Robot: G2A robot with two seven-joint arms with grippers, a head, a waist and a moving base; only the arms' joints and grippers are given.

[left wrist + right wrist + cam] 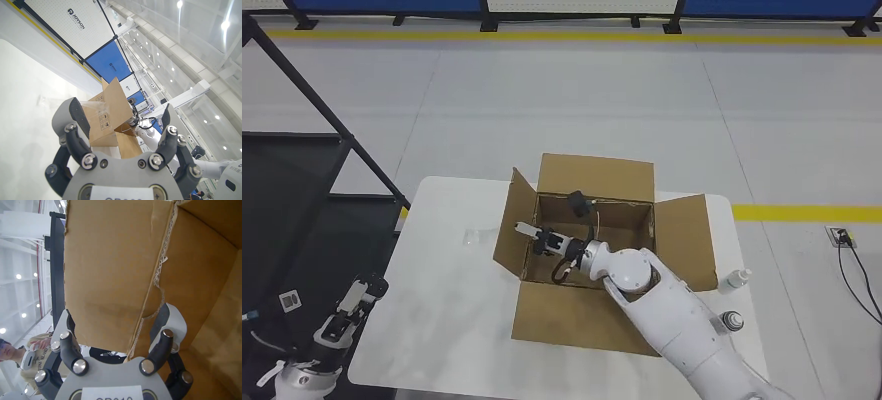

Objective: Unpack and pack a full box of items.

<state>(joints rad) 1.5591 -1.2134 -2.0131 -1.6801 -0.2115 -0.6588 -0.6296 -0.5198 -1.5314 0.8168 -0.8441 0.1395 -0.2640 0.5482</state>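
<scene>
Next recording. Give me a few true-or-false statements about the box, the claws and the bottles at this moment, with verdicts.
1. The cardboard box has its flaps folded open. True.
2. The right claw is shut on an item. False: it is open and closed on nothing, with the arm reaching into the box.
3. The left claw is open and empty. True.
4. The bottles are inside the box. False: they are on the table, outside the box near the table's edge.
</scene>
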